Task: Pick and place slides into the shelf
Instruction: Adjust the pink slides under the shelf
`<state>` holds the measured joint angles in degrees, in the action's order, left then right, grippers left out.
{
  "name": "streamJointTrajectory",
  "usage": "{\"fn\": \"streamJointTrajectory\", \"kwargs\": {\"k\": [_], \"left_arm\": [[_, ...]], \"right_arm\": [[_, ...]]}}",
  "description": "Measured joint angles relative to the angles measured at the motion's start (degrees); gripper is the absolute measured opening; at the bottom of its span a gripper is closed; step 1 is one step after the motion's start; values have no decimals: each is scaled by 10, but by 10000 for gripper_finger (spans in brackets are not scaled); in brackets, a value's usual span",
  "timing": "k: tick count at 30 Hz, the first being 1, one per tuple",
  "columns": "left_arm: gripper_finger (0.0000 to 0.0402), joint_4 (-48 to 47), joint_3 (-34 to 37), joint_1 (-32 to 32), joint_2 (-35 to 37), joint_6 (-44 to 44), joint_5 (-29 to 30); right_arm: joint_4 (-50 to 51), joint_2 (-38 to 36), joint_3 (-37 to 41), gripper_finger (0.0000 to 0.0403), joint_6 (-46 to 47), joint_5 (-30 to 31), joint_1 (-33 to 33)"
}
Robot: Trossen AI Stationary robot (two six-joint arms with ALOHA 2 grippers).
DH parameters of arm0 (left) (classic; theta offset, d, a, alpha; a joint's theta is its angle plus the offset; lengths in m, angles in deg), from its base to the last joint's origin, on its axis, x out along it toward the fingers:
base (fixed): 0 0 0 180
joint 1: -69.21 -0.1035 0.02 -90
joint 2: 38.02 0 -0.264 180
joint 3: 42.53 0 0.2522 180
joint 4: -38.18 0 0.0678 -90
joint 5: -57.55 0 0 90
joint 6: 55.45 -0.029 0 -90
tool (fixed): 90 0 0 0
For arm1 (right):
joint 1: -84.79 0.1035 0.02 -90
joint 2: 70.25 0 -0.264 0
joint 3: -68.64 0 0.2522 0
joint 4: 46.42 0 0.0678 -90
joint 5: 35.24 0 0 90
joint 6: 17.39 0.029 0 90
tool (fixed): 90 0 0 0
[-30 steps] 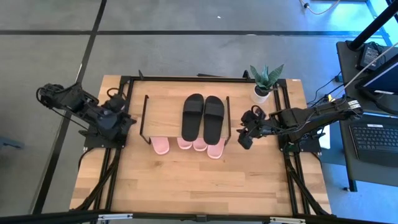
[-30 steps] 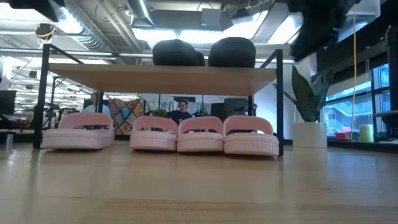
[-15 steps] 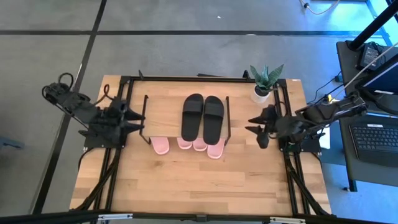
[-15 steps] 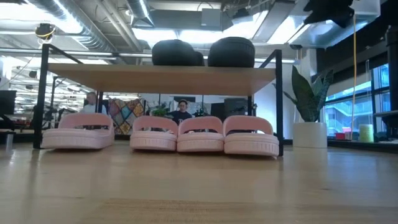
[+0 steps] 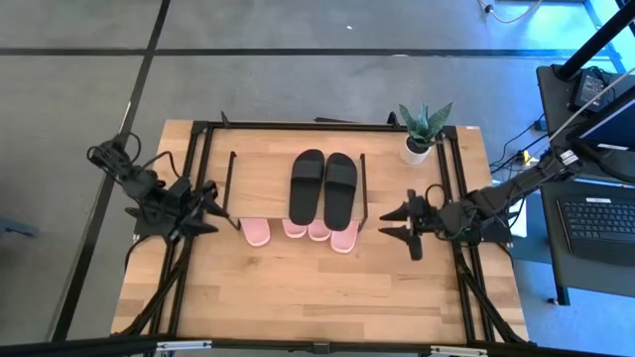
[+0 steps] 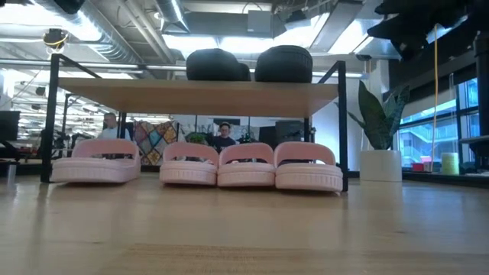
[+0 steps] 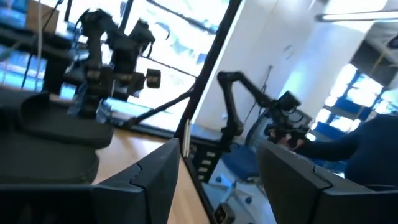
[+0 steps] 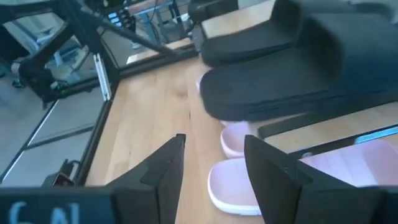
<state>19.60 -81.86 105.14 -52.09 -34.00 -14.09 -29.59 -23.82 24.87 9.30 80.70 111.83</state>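
A potted plant in a white pot stands at the far right corner of the wooden surface, well apart from the shelf. Black frame rails run along both sides of the surface, and in the low view a person sits in the room beyond the shelf.

The shelf stands near the middle of the surface. 2 black slides lie side by side on its top board, toward its right half. 4 pink slides sit on the surface under the board, their ends poking out past its near edge: 1 alone on the left, 3 packed together to its right.

The left end effector hangs just beside the shelf's left legs, its fingers about half open and holding nothing. The right end effector hangs right of the shelf, fingers parted and empty, pointing toward the slides.
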Motion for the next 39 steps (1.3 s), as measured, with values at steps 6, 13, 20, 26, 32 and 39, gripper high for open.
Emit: {"fn": "streamJointTrajectory", "kwargs": {"k": [6,13,20,26,32,39], "left_arm": [[205,89,79,17,44,-41,-1],[205,100,140,32,102,-46,-18],[205,153,203,59,140,-71,-47],[205,153,237,88,139,-68,-62],[205,162,251,107,139,-66,-62],[205,159,251,114,139,-65,-60]], "right_arm": [[-16,31,-3,170,2,0,12],[-16,34,-10,170,4,0,13],[-24,35,-10,170,13,0,13],[-71,44,-21,170,-50,1,13],[84,125,-181,170,-135,22,14],[385,316,-420,170,-148,31,23]]}}
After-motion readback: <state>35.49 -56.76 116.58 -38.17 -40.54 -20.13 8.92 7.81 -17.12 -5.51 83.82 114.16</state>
